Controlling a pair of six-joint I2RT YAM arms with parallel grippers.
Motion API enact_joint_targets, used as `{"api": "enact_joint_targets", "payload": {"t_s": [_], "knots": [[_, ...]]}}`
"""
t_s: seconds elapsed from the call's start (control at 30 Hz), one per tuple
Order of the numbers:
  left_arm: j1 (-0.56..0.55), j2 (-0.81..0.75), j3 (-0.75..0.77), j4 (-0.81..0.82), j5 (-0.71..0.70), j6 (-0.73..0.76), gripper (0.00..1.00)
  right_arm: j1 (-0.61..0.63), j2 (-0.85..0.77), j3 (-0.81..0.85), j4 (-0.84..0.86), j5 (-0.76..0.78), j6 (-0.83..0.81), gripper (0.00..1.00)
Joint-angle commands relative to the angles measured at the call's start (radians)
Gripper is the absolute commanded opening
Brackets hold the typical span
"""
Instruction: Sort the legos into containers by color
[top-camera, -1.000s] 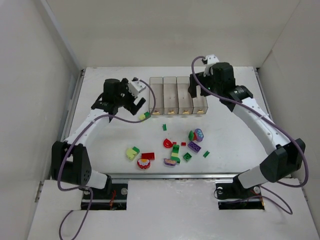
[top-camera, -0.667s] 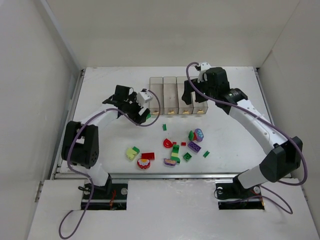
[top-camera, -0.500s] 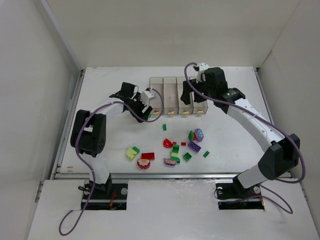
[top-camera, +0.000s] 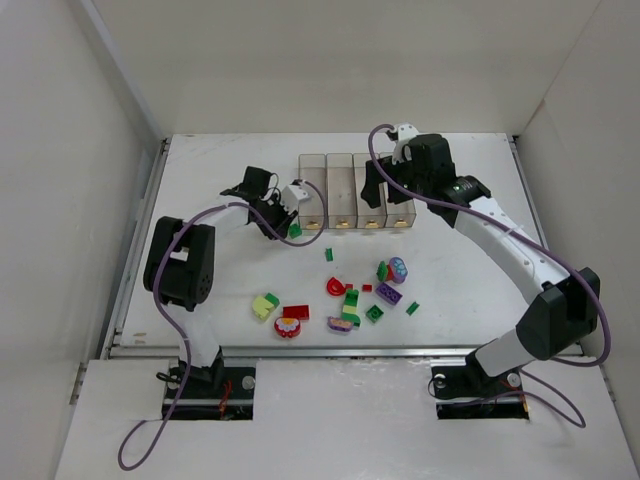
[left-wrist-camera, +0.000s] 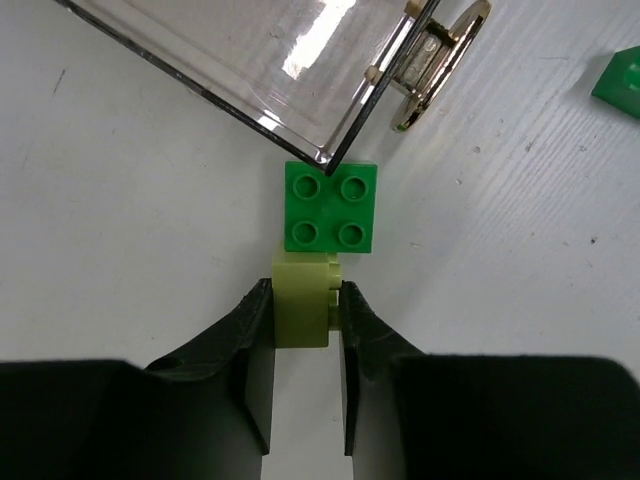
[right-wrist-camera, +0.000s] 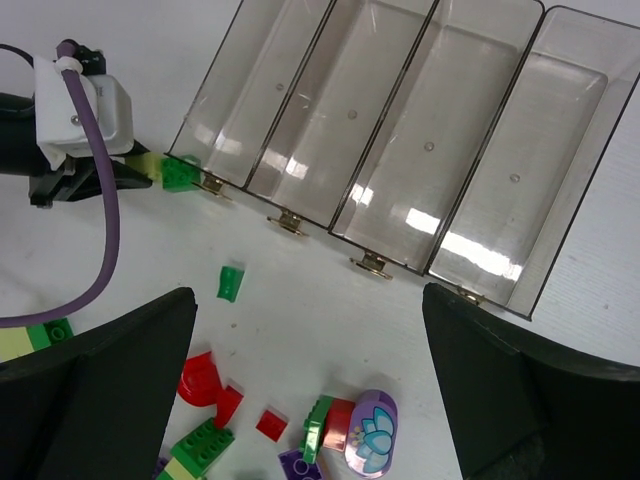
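Note:
My left gripper (left-wrist-camera: 302, 296) is shut on a yellow-green lego (left-wrist-camera: 300, 318) lying on the table. A green lego (left-wrist-camera: 331, 207) sits against its far end and touches the near corner of the leftmost container (left-wrist-camera: 240, 60). From above, the left gripper (top-camera: 282, 225) sits low at the left end of the row of clear containers (top-camera: 357, 190). My right gripper (top-camera: 384, 186) hovers over that row. In the right wrist view it (right-wrist-camera: 308, 292) is open with nothing between its fingers, and all the containers (right-wrist-camera: 330, 185) look empty.
Loose legos lie in front of the bins: a small green piece (top-camera: 328, 254), a red arch (top-camera: 335, 286), a purple oval (top-camera: 398, 268), a red brick (top-camera: 296, 312) and a yellow-green and green pair (top-camera: 265, 305). White walls enclose the table on three sides.
My left gripper reached in towards the leftmost bin's corner and shut on the yellow-green lego. The right arm shifted slightly left over the bins and stayed open.

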Motion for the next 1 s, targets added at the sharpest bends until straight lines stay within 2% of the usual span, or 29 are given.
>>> {"api": "enact_joint_targets", "payload": {"t_s": [0.0, 0.03, 0.17, 0.3, 0.47, 0.53, 0.6, 0.7, 0.83, 0.93, 0.97], "knots": [[-0.018, 0.003, 0.019, 0.002, 0.028, 0.015, 0.1, 0.01, -0.007, 0.022, 0.055, -0.017, -0.014, 1.0], [-0.018, 0.003, 0.005, -0.007, 0.019, 0.015, 0.0, 0.01, -0.007, 0.031, 0.046, -0.017, -0.014, 1.0], [0.005, -0.053, -0.018, -0.046, 0.019, 0.025, 0.0, 0.01, -0.007, 0.053, 0.034, -0.068, -0.014, 1.0], [0.097, -0.15, -0.039, -0.087, 0.031, 0.081, 0.0, 0.01, 0.023, 0.096, 0.034, -0.137, -0.014, 1.0], [0.138, -0.239, 0.043, -0.119, 0.094, 0.118, 0.0, 0.029, 0.071, 0.162, 0.034, -0.16, -0.014, 1.0], [0.138, -0.239, 0.108, -0.055, 0.126, 0.039, 0.0, 0.029, 0.071, 0.162, 0.058, -0.151, -0.002, 1.0], [0.126, -0.21, 0.158, 0.018, 0.181, -0.047, 0.0, 0.029, 0.071, 0.162, 0.089, -0.151, 0.024, 1.0], [0.069, -0.108, 0.272, 0.045, 0.221, -0.164, 0.0, 0.019, 0.071, 0.14, 0.15, -0.099, 0.084, 1.0], [0.002, 0.035, 0.41, 0.086, 0.221, -0.253, 0.0, -0.003, 0.099, 0.152, 0.16, -0.047, 0.115, 1.0], [-0.029, 0.116, 0.442, 0.12, 0.182, -0.288, 0.0, -0.003, 0.126, 0.163, 0.141, -0.022, 0.115, 1.0], [-0.038, 0.138, 0.456, 0.134, 0.166, -0.302, 0.06, -0.003, 0.137, 0.163, 0.131, -0.022, 0.115, 1.0]]}}
